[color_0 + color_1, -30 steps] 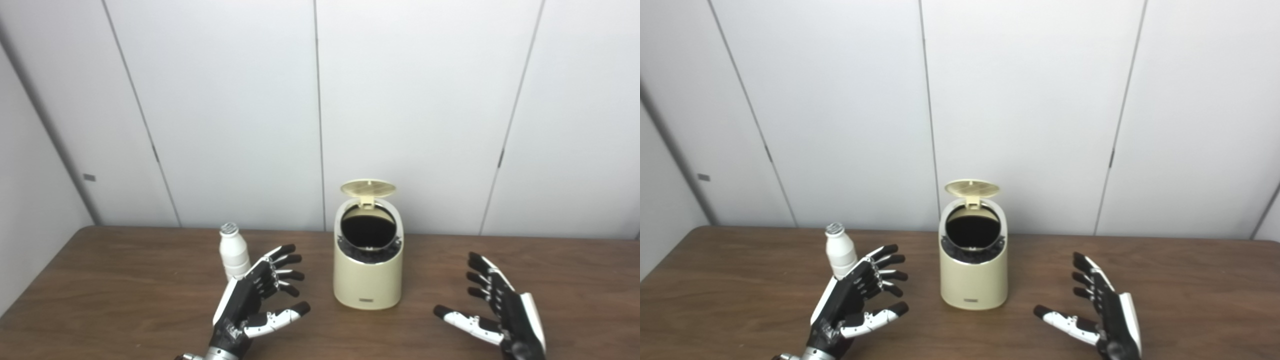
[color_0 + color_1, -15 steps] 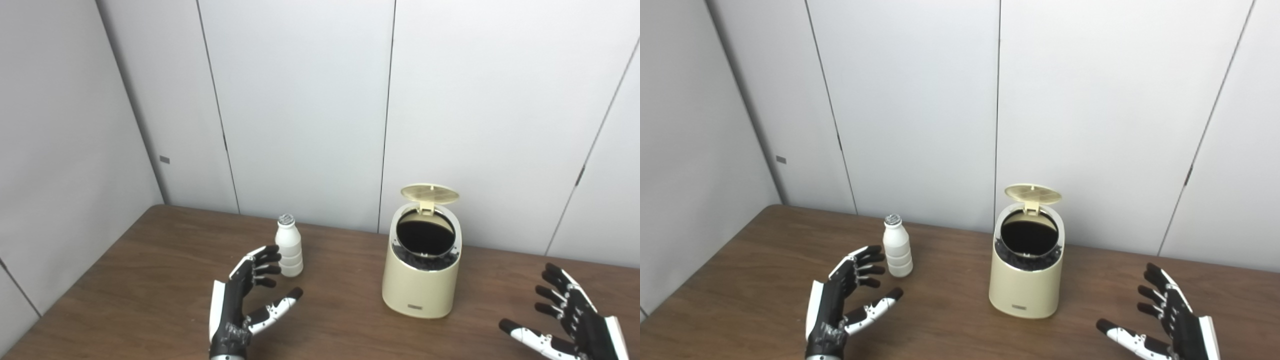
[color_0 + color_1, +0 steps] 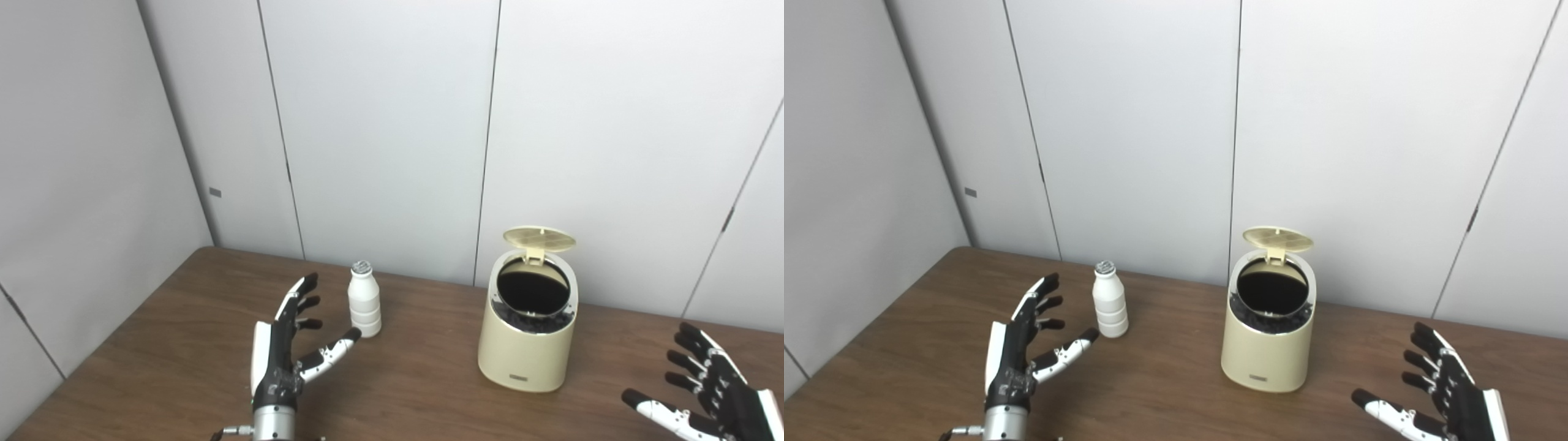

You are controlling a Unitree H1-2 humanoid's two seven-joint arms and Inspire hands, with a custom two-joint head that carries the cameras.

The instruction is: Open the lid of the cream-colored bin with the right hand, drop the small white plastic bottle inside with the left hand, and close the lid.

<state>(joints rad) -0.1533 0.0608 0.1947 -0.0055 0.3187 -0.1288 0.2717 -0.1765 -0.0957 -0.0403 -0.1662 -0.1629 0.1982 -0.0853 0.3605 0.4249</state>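
The cream-coloured cylindrical plastic bin stands on the dark brown wooden worktop with its round hinged lid already tipped up and its dark mouth exposed, so the step in hand appears to be fetching the small white ribbed plastic bottle. The bottle stands upright with a grey cap, left of the bin and well apart from it. The left robot hand hovers just beside it, fingers spread and empty, thumb near its base. The next move probably calls for wrapping the fingers around the bottle. The right robot hand waits, also spread and empty.
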